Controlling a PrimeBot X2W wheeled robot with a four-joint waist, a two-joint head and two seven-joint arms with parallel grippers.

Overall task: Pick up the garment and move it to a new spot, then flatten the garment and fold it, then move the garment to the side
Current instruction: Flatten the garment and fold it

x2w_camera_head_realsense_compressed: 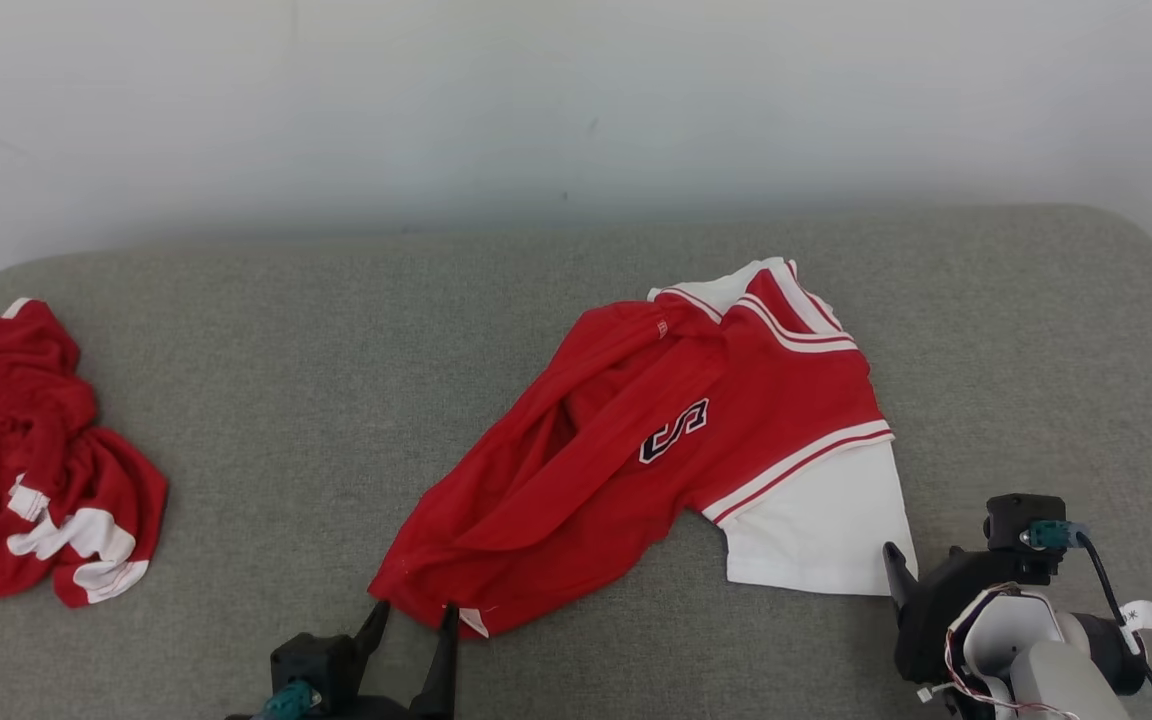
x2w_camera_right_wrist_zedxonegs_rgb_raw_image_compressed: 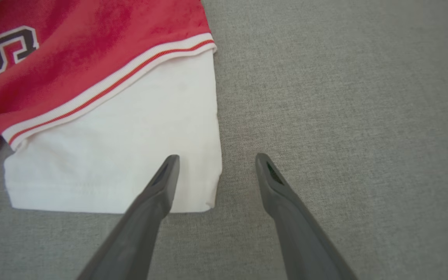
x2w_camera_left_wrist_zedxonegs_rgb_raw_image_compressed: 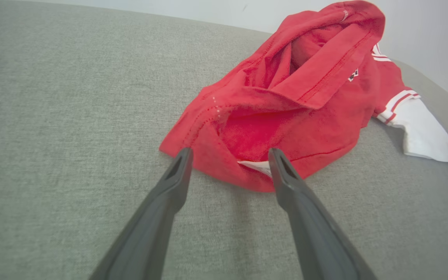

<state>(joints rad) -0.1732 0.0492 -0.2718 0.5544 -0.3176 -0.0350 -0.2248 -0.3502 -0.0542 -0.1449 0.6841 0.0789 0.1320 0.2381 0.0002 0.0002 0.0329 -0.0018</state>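
The garment (x2w_camera_head_realsense_compressed: 656,450) is a red shirt with white trim, a dark letter on the chest and a white sleeve (x2w_camera_head_realsense_compressed: 816,530), lying rumpled in the middle of the grey cushioned surface (x2w_camera_head_realsense_compressed: 286,350). My left gripper (x2w_camera_head_realsense_compressed: 414,615) is open at the shirt's near hem corner. In the left wrist view this gripper (x2w_camera_left_wrist_zedxonegs_rgb_raw_image_compressed: 230,152) has its fingertips on either side of the red hem (x2w_camera_left_wrist_zedxonegs_rgb_raw_image_compressed: 247,144). My right gripper (x2w_camera_head_realsense_compressed: 911,580) is open at the sleeve's near right corner. In the right wrist view one finger (x2w_camera_right_wrist_zedxonegs_rgb_raw_image_compressed: 161,182) is over the white sleeve (x2w_camera_right_wrist_zedxonegs_rgb_raw_image_compressed: 130,147), the other over bare fabric.
A second red-and-white garment (x2w_camera_head_realsense_compressed: 26,460) lies crumpled at the far left edge of the surface. A white wall (x2w_camera_head_realsense_compressed: 536,100) rises behind. Bare grey surface stretches between the two garments and to the right of the sleeve (x2w_camera_right_wrist_zedxonegs_rgb_raw_image_compressed: 344,97).
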